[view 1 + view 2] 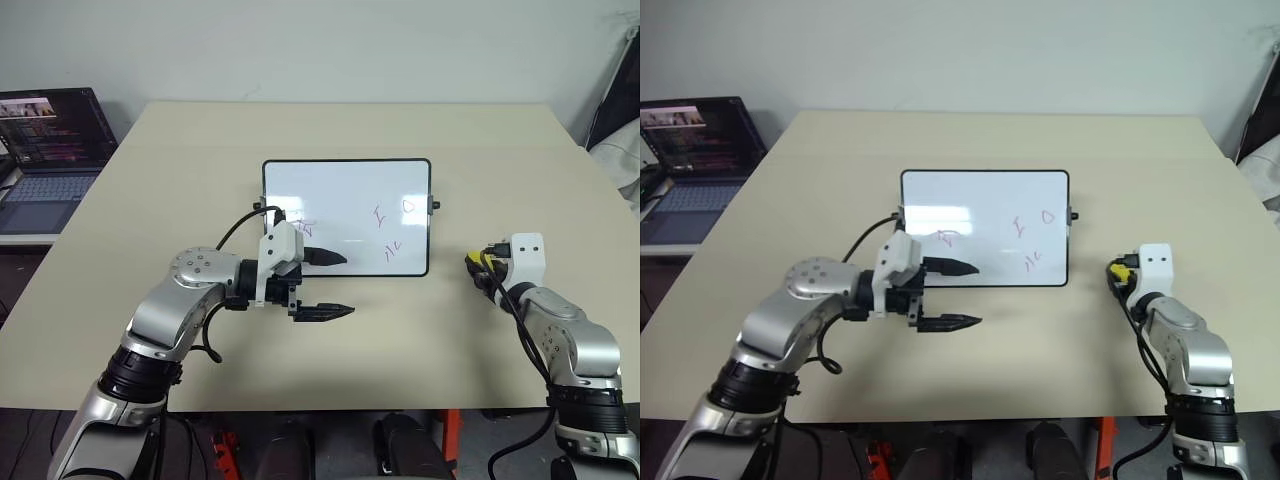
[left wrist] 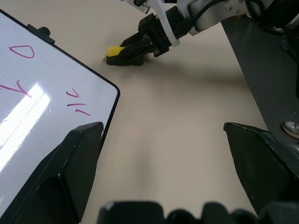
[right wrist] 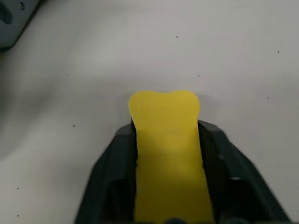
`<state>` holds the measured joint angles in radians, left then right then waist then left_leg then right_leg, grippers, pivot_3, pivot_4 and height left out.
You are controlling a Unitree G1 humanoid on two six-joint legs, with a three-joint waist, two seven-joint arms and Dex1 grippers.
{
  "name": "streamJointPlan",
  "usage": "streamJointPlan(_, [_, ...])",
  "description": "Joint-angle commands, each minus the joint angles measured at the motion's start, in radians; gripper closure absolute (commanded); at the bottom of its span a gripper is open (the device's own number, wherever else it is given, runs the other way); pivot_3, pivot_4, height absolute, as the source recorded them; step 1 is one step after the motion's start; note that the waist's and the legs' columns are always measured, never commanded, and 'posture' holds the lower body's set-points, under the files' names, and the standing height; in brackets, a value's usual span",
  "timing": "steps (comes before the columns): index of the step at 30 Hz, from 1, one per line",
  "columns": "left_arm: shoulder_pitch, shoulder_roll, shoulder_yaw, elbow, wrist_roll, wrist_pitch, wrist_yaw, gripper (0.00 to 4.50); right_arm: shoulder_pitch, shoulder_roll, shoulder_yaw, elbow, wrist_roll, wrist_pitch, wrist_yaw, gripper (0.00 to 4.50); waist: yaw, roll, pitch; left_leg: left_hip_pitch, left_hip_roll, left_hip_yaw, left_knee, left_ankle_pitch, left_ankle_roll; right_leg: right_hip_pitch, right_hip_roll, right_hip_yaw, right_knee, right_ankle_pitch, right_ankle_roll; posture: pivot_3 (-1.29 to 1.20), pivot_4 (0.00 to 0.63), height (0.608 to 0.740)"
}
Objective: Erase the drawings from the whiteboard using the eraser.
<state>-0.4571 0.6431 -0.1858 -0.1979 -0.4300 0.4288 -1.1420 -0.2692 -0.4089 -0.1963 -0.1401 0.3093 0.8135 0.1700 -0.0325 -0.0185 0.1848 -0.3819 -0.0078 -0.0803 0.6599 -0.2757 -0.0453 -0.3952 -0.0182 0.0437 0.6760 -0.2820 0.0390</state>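
- On the worktop (image 1: 150, 150) lay the whiteboard (image 1: 345, 190), purple drawings (image 1: 392, 228) on it; the left hand (image 1: 328, 285) hovered open at its near edge.
- Right of the whiteboard, in the left wrist view, the right hand (image 2: 135, 46) pinched the yellow eraser (image 2: 116, 50).
- In the right wrist view, both fingers (image 3: 114, 172) squeezed the eraser between them.

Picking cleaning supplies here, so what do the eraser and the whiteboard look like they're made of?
Eraser: likely soft yellow foam, matte; it pinches in between the right gripper's fingers. Whiteboard: glossy white surface, light glare across it, thin black frame that looks plastic.
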Motion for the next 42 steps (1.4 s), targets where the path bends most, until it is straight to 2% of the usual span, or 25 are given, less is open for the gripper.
streamJointPlan(1, [0.026, 0.012, 0.046, -0.035, 0.003, 0.015, 0.047, 0.00, -0.009, 0.000, -0.020, -0.051, 0.002, -0.019, 0.007, 3.20, -0.001, 0.000, 0.000, 0.000, 0.000, 0.000, 0.000, 0.000, 0.000, 0.000, 0.000, 0.000, 0.000, 0.000, 0.000, 0.00, 0.150, 0.740])
streamJointPlan(9, [0.146, 0.029, 0.082, -0.103, 0.056, 0.077, 0.213, 0.00, 0.091, -0.078, 0.105, -0.365, -0.024, -0.035, 0.099, 3.20, -0.001, 0.000, 0.000, -0.001, 0.000, 0.000, 0.000, 0.000, 0.000, -0.002, -0.001, 0.001, 0.001, 0.000, 0.000, 0.00, 0.150, 0.740])
streamJointPlan(11, [0.149, 0.020, 0.090, -0.115, 0.046, 0.092, 0.235, 0.00, 0.072, -0.080, 0.134, -0.410, -0.040, -0.036, 0.094, 3.20, 0.000, 0.000, 0.000, -0.001, 0.000, 0.000, 0.001, 0.000, 0.000, -0.001, -0.001, 0.000, 0.002, 0.000, 0.000, 0.00, 0.150, 0.740])
streamJointPlan(13, [0.138, 0.008, 0.085, -0.115, 0.054, 0.097, 0.258, 0.00, -0.010, -0.077, 0.202, -0.415, -0.076, -0.043, 0.091, 3.20, -0.001, 0.000, 0.000, 0.000, 0.000, -0.001, 0.001, 0.000, 0.000, -0.001, -0.001, 0.000, 0.002, 0.000, 0.000, 0.00, 0.150, 0.740])
streamJointPlan(15, [0.129, 0.003, 0.081, -0.110, 0.053, 0.101, 0.264, 0.00, -0.074, -0.082, 0.264, -0.393, -0.116, -0.058, 0.100, 3.20, -0.003, 0.000, 0.000, 0.001, 0.000, 0.001, 0.001, 0.000, 0.000, -0.001, 0.000, 0.001, 0.002, 0.000, 0.000, 0.00, 0.150, 0.740])
streamJointPlan(19, [0.127, 0.005, 0.069, -0.084, 0.069, 0.076, 0.249, 0.00, -0.224, -0.049, 0.372, -0.211, -0.215, -0.132, 0.098, 3.20, -0.002, 0.000, 0.000, 0.001, 0.000, -0.001, 0.001, 0.000, 0.000, -0.001, 0.000, 0.000, 0.002, 0.000, 0.000, 0.00, 0.150, 0.740])
streamJointPlan(24, [0.141, 0.007, 0.060, -0.082, 0.079, 0.056, 0.229, 0.00, -0.339, -0.003, 0.432, -0.025, -0.294, -0.223, 0.104, 3.20, 0.000, 0.000, 0.000, -0.001, 0.000, 0.000, 0.001, 0.000, 0.000, -0.003, -0.001, 0.000, 0.002, 0.000, 0.000, 0.00, 0.150, 0.740])
streamJointPlan(27, [0.140, 0.002, 0.055, -0.084, 0.085, 0.054, 0.227, 0.00, -0.390, 0.017, 0.452, 0.091, -0.329, -0.275, 0.124, 3.20, 0.000, 0.000, 0.000, -0.009, 0.000, 0.000, 0.001, 0.000, 0.000, -0.010, -0.002, 0.000, 0.003, 0.000, 0.000, 0.00, 0.150, 0.740])
streamJointPlan(31, [0.141, -0.004, 0.048, -0.097, 0.087, 0.059, 0.232, 0.00, -0.410, 0.009, 0.480, 0.148, -0.351, -0.281, 0.195, 3.20, 0.000, 0.000, 0.000, -0.010, 0.000, 0.000, 0.002, 0.000, 0.000, -0.011, -0.002, 0.000, 0.003, 0.000, 0.000, 0.00, 0.150, 0.740])
streamJointPlan(36, [0.136, -0.009, 0.037, -0.101, 0.095, 0.060, 0.240, 0.00, -0.372, -0.051, 0.557, 0.146, -0.388, -0.277, 0.333, 3.20, 0.000, 0.000, -0.001, -0.008, 0.000, 0.000, 0.002, 0.000, 0.000, -0.009, -0.002, 0.000, 0.004, 0.000, -0.001, 0.00, 0.150, 0.740])
streamJointPlan(39, [0.132, -0.011, 0.035, -0.099, 0.099, 0.059, 0.239, 0.00, -0.391, -0.054, 0.565, 0.189, -0.438, -0.338, 0.321, 3.20, -0.002, 0.000, -0.001, -0.004, 0.000, 0.000, 0.002, 0.000, 0.000, -0.007, -0.002, 0.000, 0.005, 0.001, -0.001, 0.00, 0.150, 0.740])
streamJointPlan(42, [0.129, -0.014, 0.033, -0.098, 0.101, 0.059, 0.236, 0.00, -0.436, -0.023, 0.533, 0.251, -0.483, -0.404, 0.241, 3.20, -0.004, 0.000, -0.001, -0.001, 0.000, 0.001, 0.002, 0.001, 0.000, -0.004, -0.001, 0.000, 0.005, 0.001, -0.001, 0.00, 0.150, 0.740])
